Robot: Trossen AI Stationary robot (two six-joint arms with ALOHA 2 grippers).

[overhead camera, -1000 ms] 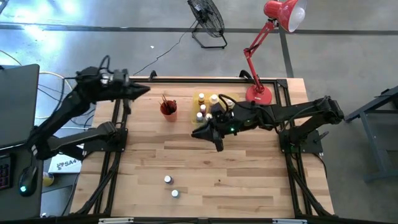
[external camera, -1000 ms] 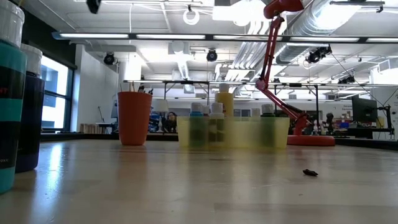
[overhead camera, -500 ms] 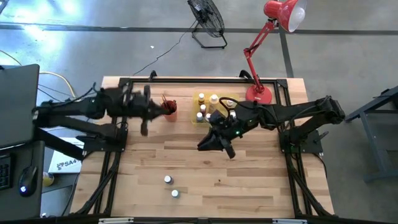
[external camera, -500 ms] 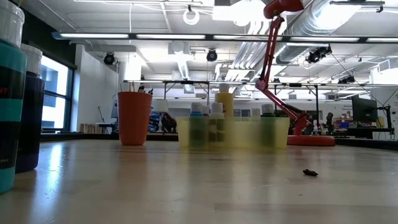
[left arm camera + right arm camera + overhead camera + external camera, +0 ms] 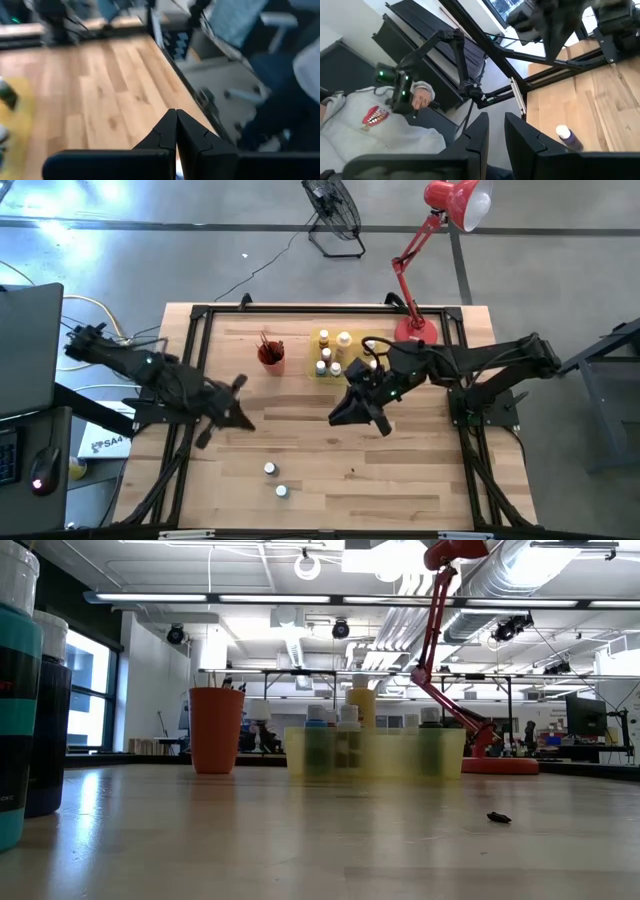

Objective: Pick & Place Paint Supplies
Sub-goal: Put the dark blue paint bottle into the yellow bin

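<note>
Right gripper (image 5: 352,417): hanging above the middle of the wooden table (image 5: 400,480), its fingers (image 5: 479,131) standing slightly apart with nothing seen between them. One dark-bodied bottle (image 5: 568,138) with a white cap is standing on the wood well to the right of the fingertips in the right wrist view, not touching them.

Left gripper (image 5: 238,418): hanging over the table's left part, near the left frame rail, its fingers (image 5: 167,132) pressing together on nothing. Bare wood is lying ahead of the tips in the left wrist view.

Bottles, loose pair (image 5: 275,480): standing on the front part of the table, white caps up, well apart from both grippers and roughly between them, nearer the front edge.

Bottles, grouped (image 5: 330,352): standing in the yellow tray (image 5: 447,752) at the back of the table, just behind the right gripper's arm.

Paintbrushes (image 5: 266,342): standing in the red cup (image 5: 216,730), just beside the tray on its left.

Red lamp (image 5: 430,240): standing at the back right corner.

Person in a grey top (image 5: 375,130): showing beyond the table's edge in the right wrist view.
</note>
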